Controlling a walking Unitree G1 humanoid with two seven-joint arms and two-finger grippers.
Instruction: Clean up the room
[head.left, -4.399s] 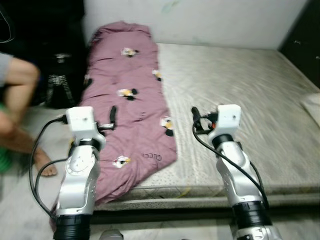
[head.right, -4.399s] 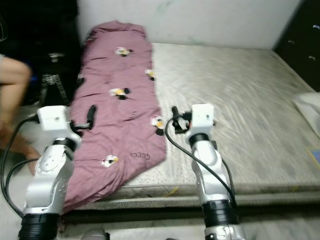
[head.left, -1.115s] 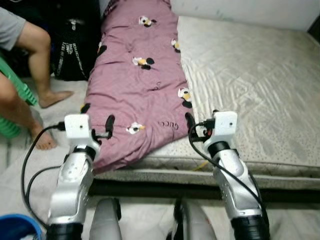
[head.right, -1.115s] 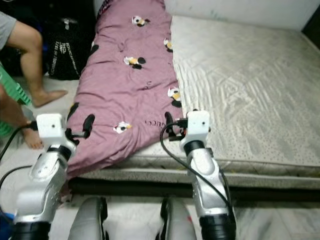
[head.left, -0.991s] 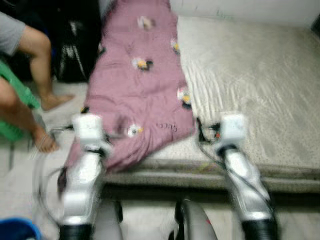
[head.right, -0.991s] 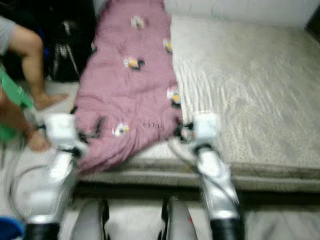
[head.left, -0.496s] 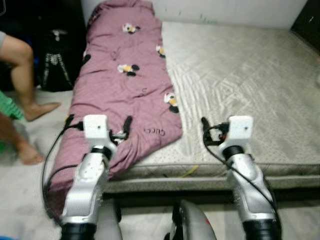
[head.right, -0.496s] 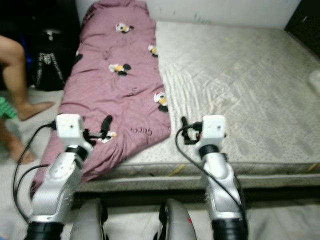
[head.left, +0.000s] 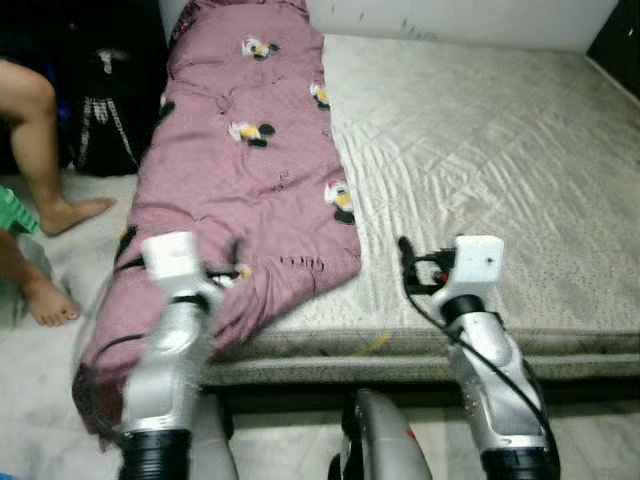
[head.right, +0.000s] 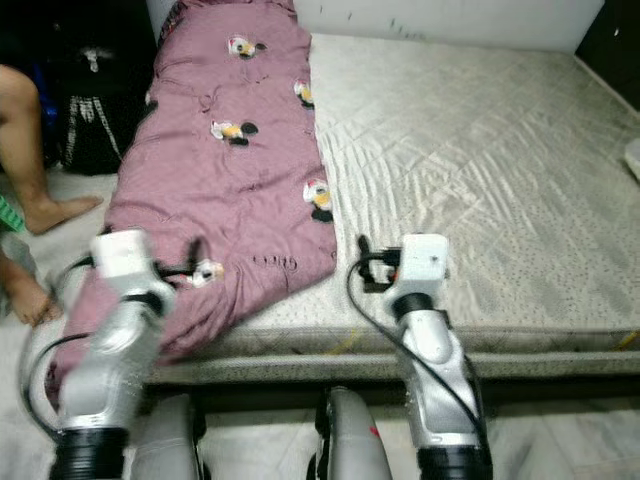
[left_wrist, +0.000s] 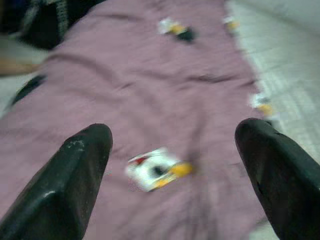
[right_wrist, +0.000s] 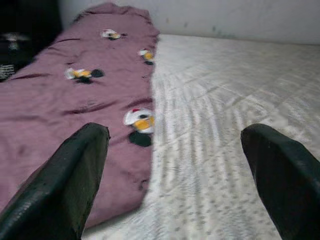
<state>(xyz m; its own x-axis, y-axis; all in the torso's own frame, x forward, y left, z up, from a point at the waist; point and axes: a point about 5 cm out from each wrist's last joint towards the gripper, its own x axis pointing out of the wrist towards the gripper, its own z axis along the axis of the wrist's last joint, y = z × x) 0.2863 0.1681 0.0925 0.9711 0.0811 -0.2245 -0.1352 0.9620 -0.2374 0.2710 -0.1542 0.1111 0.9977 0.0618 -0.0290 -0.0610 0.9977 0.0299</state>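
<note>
A bare mattress (head.left: 500, 150) carries a mauve blanket (head.left: 240, 170) along its left edge, spilling over the near-left corner.

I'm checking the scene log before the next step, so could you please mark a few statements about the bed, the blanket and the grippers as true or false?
1. The purple blanket lies along the left side of the mattress. True.
2. The blanket is folded into a neat square. False: it is spread out long, and its near corner hangs over the mattress edge.
3. The left gripper is open, with blanket beyond its fingers. True.
4. The right gripper is shut on the blanket. False: it is open and holds nothing.
5. A person's bare foot rests on the floor left of the bed. True.
</note>
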